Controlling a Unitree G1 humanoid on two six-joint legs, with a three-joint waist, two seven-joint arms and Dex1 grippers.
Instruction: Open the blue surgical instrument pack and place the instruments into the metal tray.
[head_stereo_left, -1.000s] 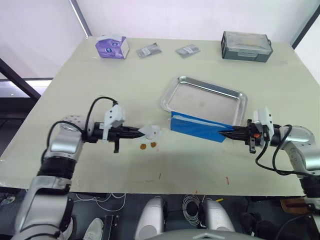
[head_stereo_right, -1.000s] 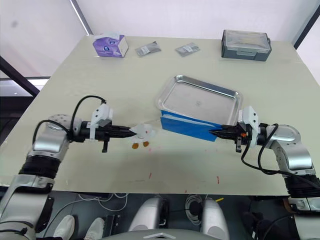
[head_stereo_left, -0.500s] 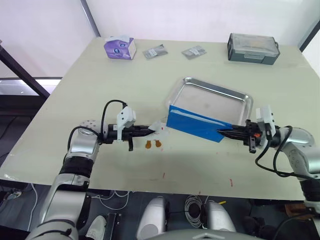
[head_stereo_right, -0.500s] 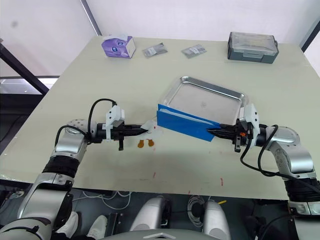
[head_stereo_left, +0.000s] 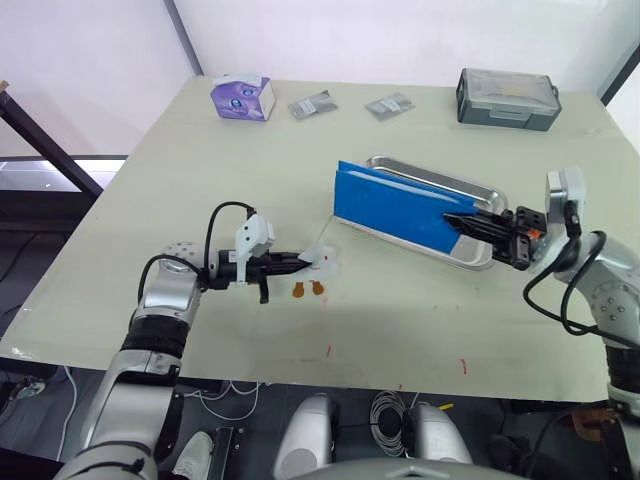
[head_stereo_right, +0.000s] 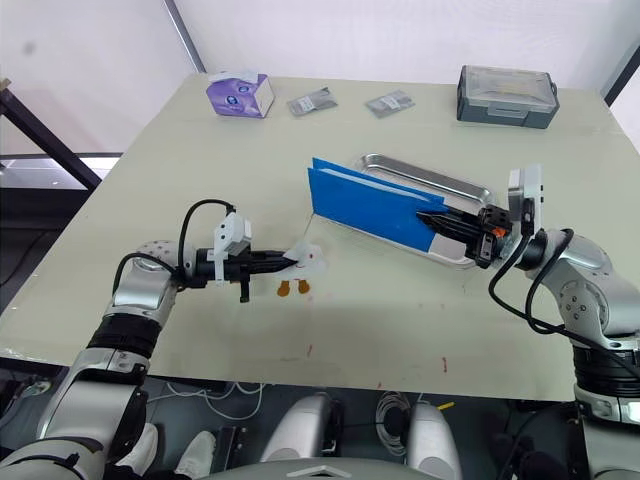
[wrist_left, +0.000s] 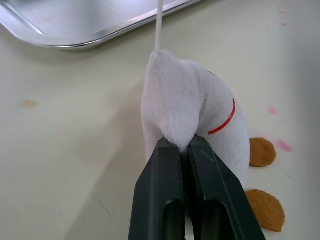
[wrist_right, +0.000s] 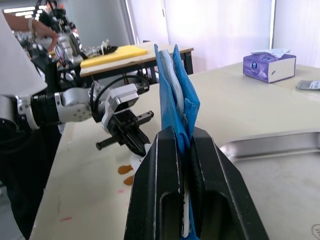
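Nearest the robot, at about 8 o'clock on the table (head_stereo_left: 250, 140), the left gripper (head_stereo_left: 302, 262) is clenched on a small white soft toy (head_stereo_left: 323, 262). The left wrist view shows the two black fingers (wrist_left: 165, 180) pressed together on a fold of the toy's white fabric. The toy has a thin red curved line on it and two orange-brown feet (head_stereo_left: 307, 289) resting on the tabletop beside it. A thin white cord rises from the top of the toy.

At about 3 o'clock, the right gripper (head_stereo_left: 462, 221) is closed on one end of the blue pack (head_stereo_left: 395, 206). The pack is held up off the table, stood on edge and tilted, over the metal tray (head_stereo_left: 470, 188), and it hides much of the tray's floor. In the right wrist view the pack's layers are pinched between the fingers (wrist_right: 160, 165), with a pale lining showing between the blue sides. The pack is folded shut. The tray sits just right of the table's centre, only a short gap from the toy.

Farther off, along the far edge: a purple tissue box (head_stereo_left: 243, 97) at 11 o'clock, two small grey packets (head_stereo_left: 312, 104) at about 12 o'clock, and a grey lidded box (head_stereo_left: 506, 98) at 1 o'clock.
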